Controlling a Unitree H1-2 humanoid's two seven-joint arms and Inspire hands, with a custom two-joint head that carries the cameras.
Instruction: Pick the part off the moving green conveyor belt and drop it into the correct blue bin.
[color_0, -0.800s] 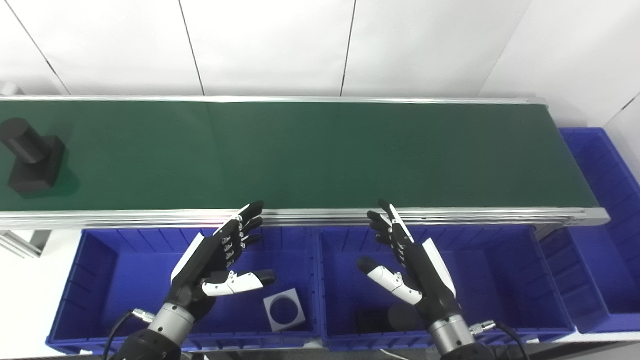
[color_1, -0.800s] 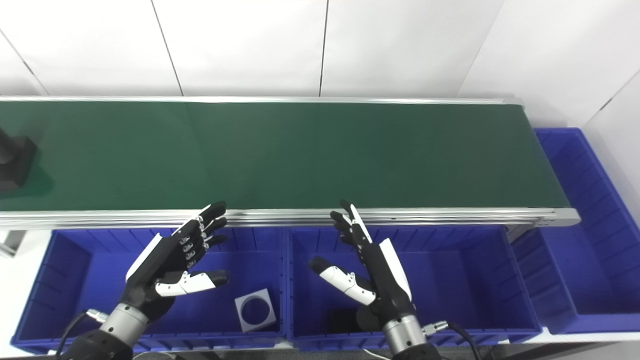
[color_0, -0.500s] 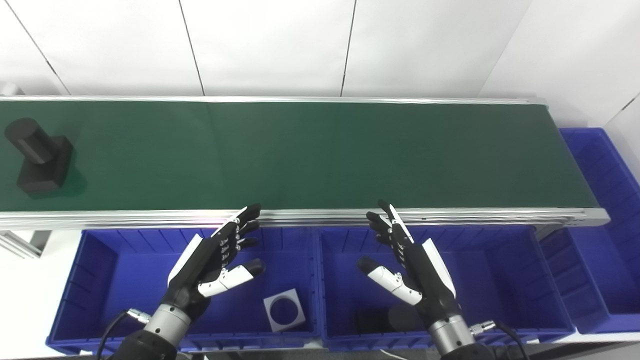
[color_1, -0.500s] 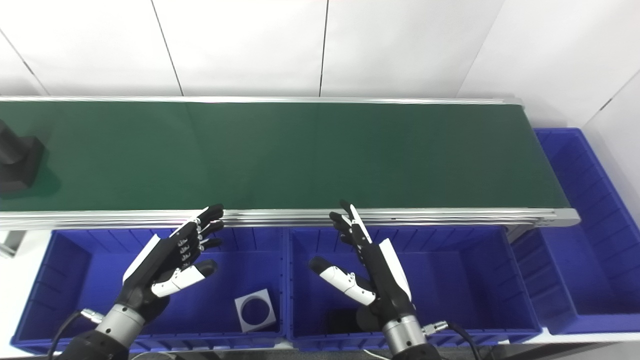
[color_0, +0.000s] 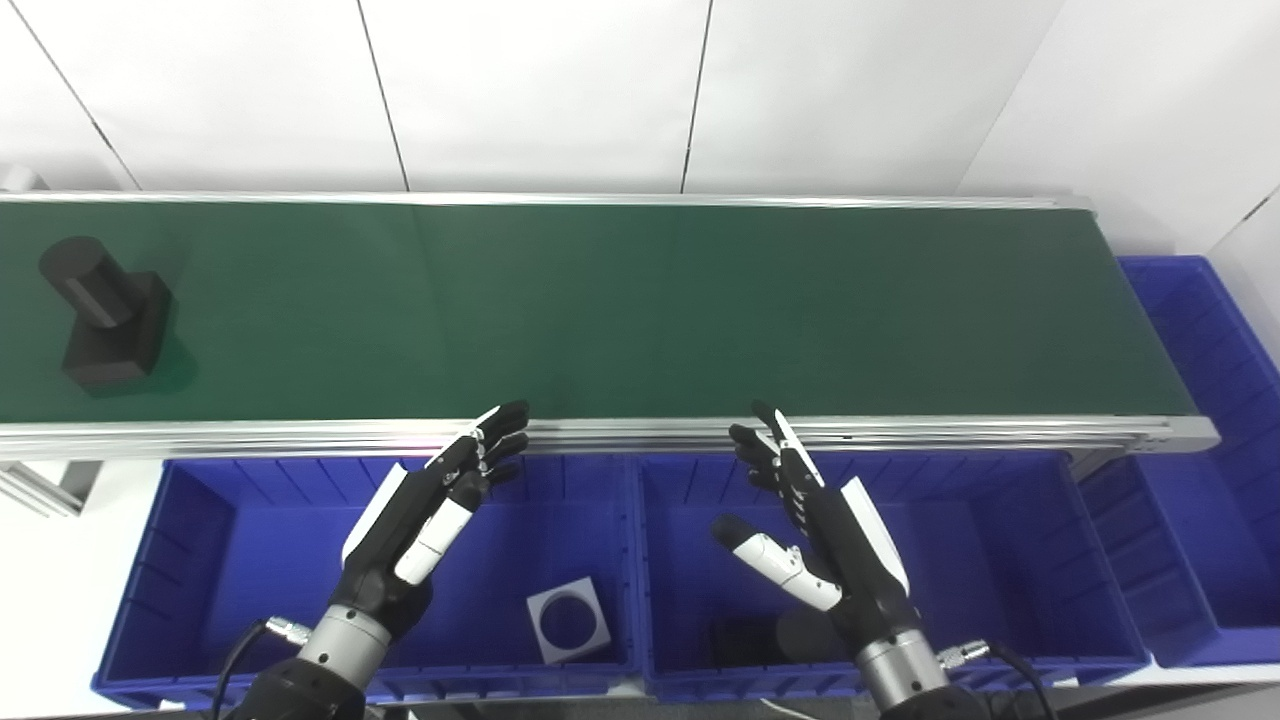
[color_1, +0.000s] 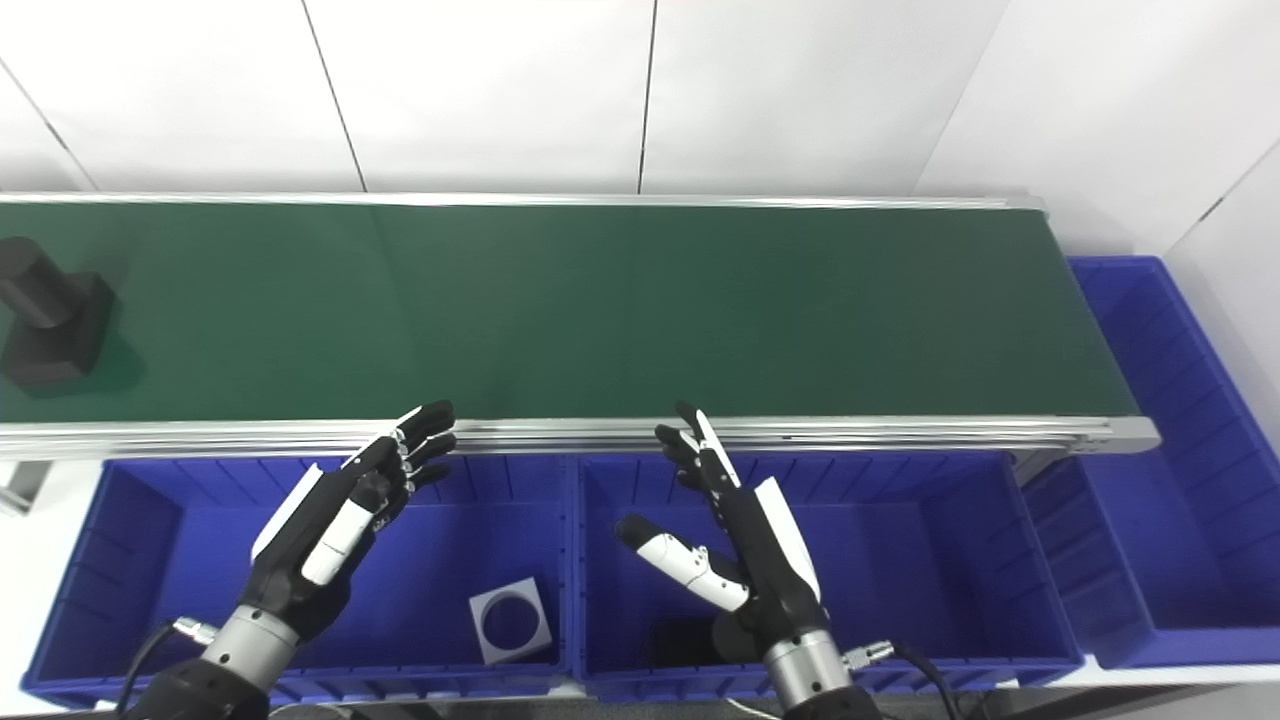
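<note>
Part (color_0: 105, 315): far left of frame on the belt (color_0: 640, 300), post tilted toward upper left.
Nearer: left hand (color_0: 420, 520), part well up-left of it.
Fingers: both hands spread, empty; right hand (color_0: 820, 530) over middle bin (color_0: 1000, 560).

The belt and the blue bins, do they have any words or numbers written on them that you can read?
No readable text anywhere in either view.
Green conveyor belt: plain, no markings.
Blue bins: no labels visible.
Black part on the belt: no writing.
White square piece in the bin: a dark round hole, no text.
</note>
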